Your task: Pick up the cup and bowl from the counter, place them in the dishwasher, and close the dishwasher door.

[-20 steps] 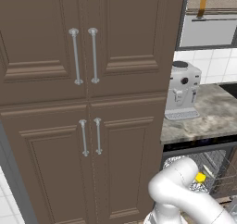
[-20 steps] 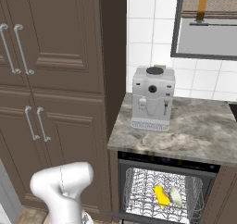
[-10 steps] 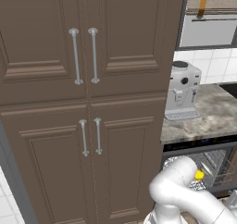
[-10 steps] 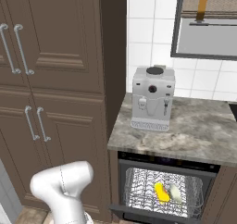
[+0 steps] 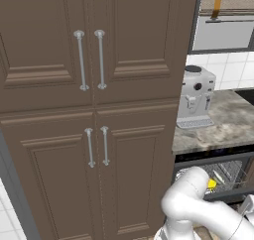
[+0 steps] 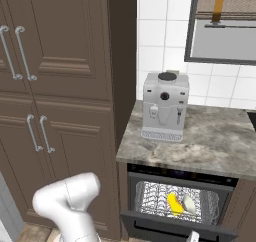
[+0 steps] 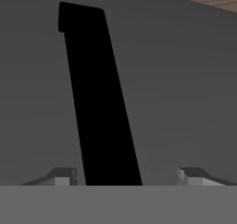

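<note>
Gripper (image 7: 125, 174) spread — facing dishwasher door (image 7: 185, 79).

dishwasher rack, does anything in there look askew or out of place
Nothing looks spilled or damaged. In the dishwasher the cup lies on its side on the rack, beside the bowl, which leans on edge. The dishwasher door hangs partly open. The coffee machine stands upright on the counter.

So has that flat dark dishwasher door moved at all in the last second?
Yes. In the right base view the flat dark dishwasher door has swung up towards the grey-brown stone counter, hiding more of the silver-grey wire rack than before.
</note>
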You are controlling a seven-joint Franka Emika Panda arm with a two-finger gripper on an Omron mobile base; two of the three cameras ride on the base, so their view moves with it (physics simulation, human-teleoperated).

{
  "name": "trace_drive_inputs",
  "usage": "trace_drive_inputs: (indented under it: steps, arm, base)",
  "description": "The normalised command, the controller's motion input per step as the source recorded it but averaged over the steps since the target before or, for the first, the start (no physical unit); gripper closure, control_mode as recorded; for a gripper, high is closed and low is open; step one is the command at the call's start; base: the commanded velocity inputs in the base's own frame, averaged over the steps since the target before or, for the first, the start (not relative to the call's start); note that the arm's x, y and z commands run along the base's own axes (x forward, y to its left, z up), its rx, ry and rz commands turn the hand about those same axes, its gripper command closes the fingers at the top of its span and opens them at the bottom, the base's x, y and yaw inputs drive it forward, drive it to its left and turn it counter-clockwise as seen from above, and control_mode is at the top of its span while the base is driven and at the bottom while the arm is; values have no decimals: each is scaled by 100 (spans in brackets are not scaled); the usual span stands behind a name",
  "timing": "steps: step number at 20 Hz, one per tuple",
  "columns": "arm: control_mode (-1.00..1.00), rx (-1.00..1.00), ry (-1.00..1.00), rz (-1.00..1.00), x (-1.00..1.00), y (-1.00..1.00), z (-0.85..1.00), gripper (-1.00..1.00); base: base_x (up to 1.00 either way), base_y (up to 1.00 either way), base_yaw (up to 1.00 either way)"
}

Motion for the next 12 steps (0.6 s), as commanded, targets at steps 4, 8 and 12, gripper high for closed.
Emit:
trace_drive_inputs:
  steps: [4, 8, 12]
  arm:
    - [-100, -12, -24, 0, 79, -2, -49, -100]
    - [-100, -13, -24, 0, 78, -1, -51, -100]
    - [-100, -14, -23, 0, 81, -2, -54, -100]
  base:
    - [0, 0, 0]
    - [0, 0, 0]
    - [0, 0, 0]
